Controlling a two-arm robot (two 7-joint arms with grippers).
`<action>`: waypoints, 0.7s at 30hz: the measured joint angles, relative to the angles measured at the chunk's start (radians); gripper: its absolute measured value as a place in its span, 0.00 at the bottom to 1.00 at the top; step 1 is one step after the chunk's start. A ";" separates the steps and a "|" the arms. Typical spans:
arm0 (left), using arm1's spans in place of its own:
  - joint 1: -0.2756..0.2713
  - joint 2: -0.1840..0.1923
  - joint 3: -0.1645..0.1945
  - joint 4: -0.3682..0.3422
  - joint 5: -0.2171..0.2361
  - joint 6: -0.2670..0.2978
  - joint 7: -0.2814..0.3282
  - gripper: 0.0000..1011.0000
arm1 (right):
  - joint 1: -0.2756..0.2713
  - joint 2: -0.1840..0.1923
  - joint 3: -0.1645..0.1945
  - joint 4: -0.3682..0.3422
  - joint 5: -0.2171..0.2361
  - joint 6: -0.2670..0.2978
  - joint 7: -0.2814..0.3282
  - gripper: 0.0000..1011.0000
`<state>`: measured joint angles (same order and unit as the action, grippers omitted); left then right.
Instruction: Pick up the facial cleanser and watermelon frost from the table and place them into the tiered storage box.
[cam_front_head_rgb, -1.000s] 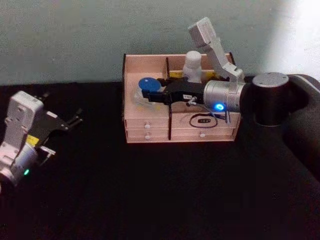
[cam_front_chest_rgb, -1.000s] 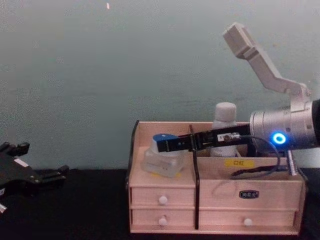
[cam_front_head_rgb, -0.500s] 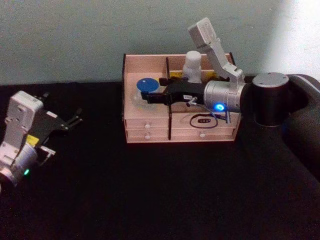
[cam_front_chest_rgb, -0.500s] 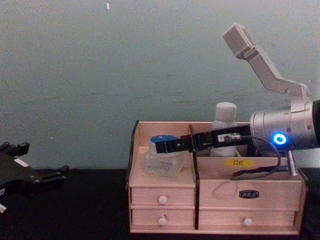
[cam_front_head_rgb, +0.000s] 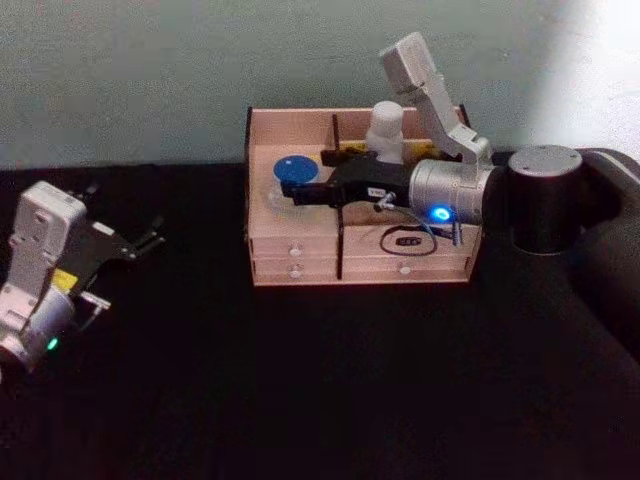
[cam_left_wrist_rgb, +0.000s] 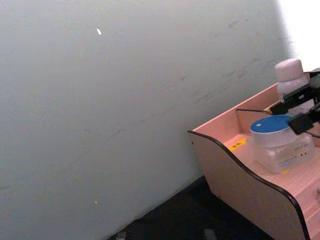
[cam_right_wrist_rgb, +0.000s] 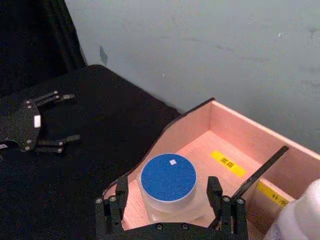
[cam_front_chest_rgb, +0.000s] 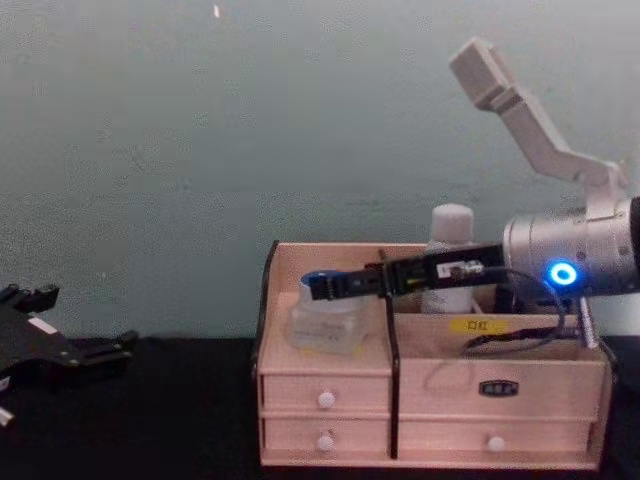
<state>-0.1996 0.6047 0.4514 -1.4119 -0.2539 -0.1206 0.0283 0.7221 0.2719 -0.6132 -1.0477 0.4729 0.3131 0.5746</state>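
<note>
Right wrist view: blue-lidded jar (cam_right_wrist_rgb: 168, 186) sits in the tiered storage box (cam_right_wrist_rgb: 240, 137), right gripper (cam_right_wrist_rgb: 170, 202) spread around it.

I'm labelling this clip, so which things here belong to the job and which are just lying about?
Part of the job:
- storage box
- blue-lidded jar, standing in the box's left compartment
- white bottle, upright in the back right compartment
- right gripper, open around the jar

Just there:
- left gripper, parked on the left above the black table
- wall
</note>
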 joint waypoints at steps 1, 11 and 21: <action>0.000 0.000 0.000 0.000 0.000 0.000 0.000 0.99 | -0.005 0.004 0.002 -0.012 0.000 -0.001 -0.004 0.99; 0.000 0.000 0.000 0.000 0.000 0.000 0.000 0.99 | -0.118 0.095 0.055 -0.254 0.041 0.034 -0.049 0.99; 0.000 0.000 0.000 0.000 0.000 0.000 0.000 0.99 | -0.299 0.235 0.134 -0.520 0.129 0.106 -0.132 0.99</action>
<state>-0.1996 0.6047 0.4514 -1.4119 -0.2539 -0.1205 0.0283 0.4228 0.5072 -0.4793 -1.5680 0.6018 0.4195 0.4422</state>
